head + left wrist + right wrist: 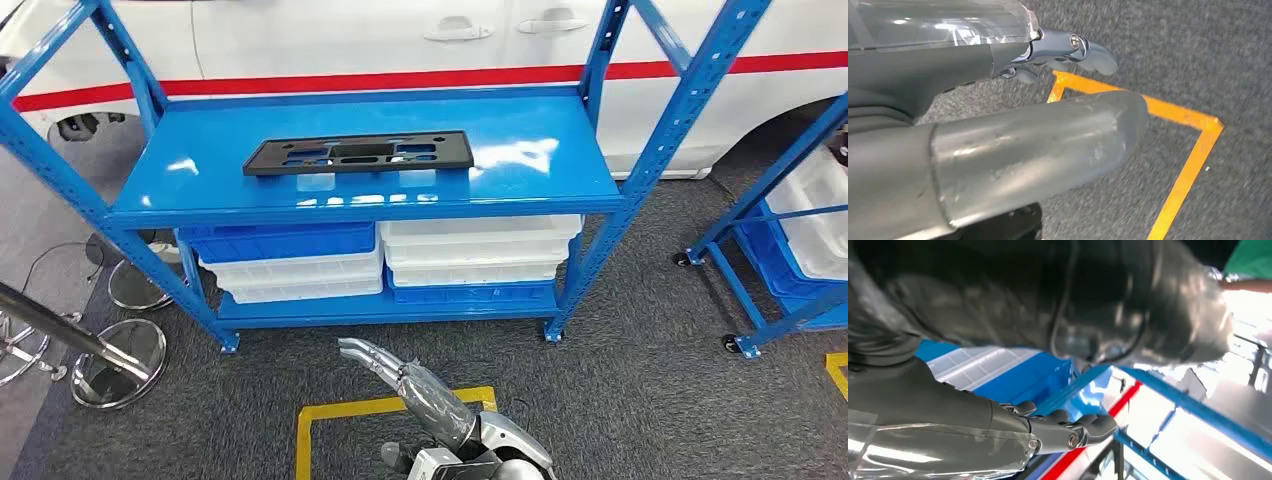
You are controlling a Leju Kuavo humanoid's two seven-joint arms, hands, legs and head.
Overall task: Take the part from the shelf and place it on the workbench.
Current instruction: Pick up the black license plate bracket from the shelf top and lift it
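Part (359, 154): flat black perforated plate on glossy blue shelf (540, 150); both hands' fingers extended, empty.

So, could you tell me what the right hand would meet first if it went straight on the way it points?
Most likely the blue shelf. The right hand, holding nothing, points toward its frame, near the blue bin and the white bin. The picture is blurred, so the depth is unclear.
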